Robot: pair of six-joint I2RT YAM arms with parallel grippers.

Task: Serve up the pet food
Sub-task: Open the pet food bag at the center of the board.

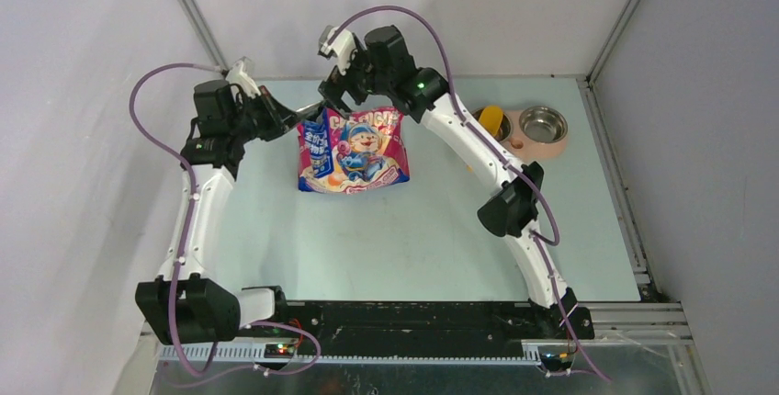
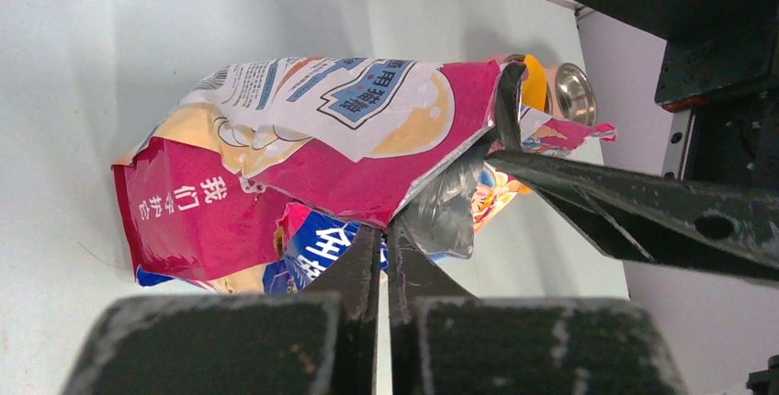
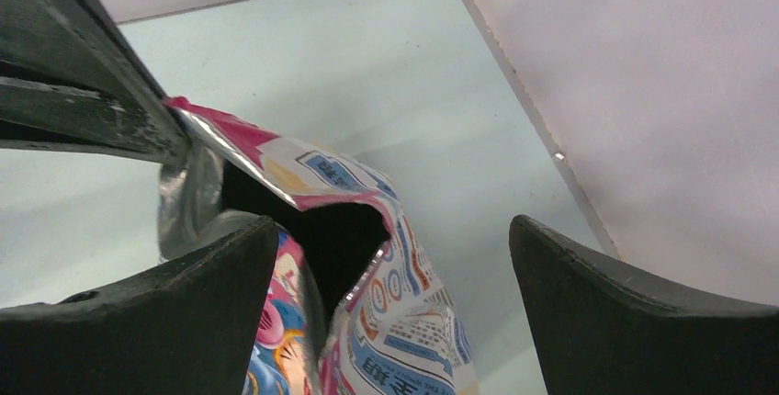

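Note:
A glossy pink-and-blue cartoon-printed bag point(image 1: 354, 149) stands upright on the table with its torn top up. My left gripper point(image 1: 296, 123) is shut on the bag's upper left edge; in the left wrist view the closed fingertips point(image 2: 386, 234) pinch the foil rim of the bag point(image 2: 312, 147). My right gripper point(image 1: 344, 94) hovers open just above the bag's mouth. In the right wrist view the right gripper point(image 3: 393, 230) straddles the opened top of the bag point(image 3: 413, 340), whose inside is dark. The pet food is hidden.
A pink double feeder point(image 1: 551, 144) with a steel bowl point(image 1: 544, 123) stands at the back right, and a yellow scoop point(image 1: 491, 119) rests in its left bowl. In the left wrist view the scoop point(image 2: 535, 78) and steel bowl point(image 2: 574, 92) sit beyond the bag. Walls enclose three sides.

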